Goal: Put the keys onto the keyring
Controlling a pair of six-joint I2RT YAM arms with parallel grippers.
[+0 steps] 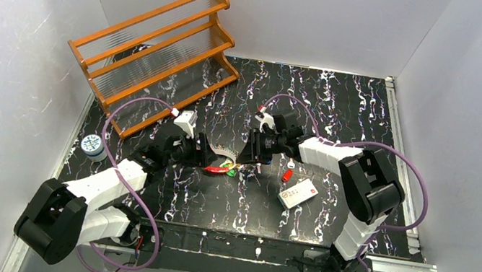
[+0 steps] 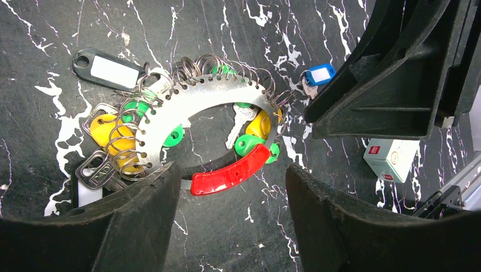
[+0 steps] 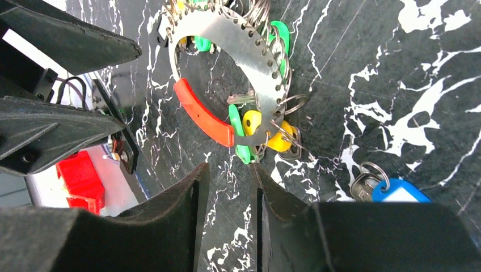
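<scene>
Overhead, the left gripper (image 1: pixel 211 158) and right gripper (image 1: pixel 246 157) meet nose to nose at mid-table. Both are over the keyring (image 1: pixel 222 169), which lies flat on the black marbled table (image 1: pixel 344 109). A red key (image 1: pixel 286 175) and a white key (image 1: pixel 290 163) lie loose just right of the right gripper, near the white box (image 1: pixel 297 192). Neither is on the ring.

Left wrist view: the keyring is a metal crescent closed by a red arc (image 2: pixel 230 174). It carries many small wire loops and several yellow and green keys (image 2: pixel 258 124). The left jaws stand wide apart, straddling the red arc. One finger (image 2: pixel 142 221) touches or overlaps the arc's end, but nothing is clamped. A blue-tagged key (image 2: pixel 319 75) lies beside the ring, off it, close by the right gripper.

Right wrist view: the right jaws are parted only narrowly, with bare table in the gap, and nothing is held. The blue-tagged key lies just to one side of its fingers (image 3: pixel 283 221).

Risks, as judged:
- The ring is unrestrained, so any push on it would likely slide it across the smooth top.
- The two grippers are close, and a careless reach could bring them into contact.
- The narrow right opening could nudge the small key away instead of enclosing it.
- The crowded loops could snag a fingertip.
</scene>
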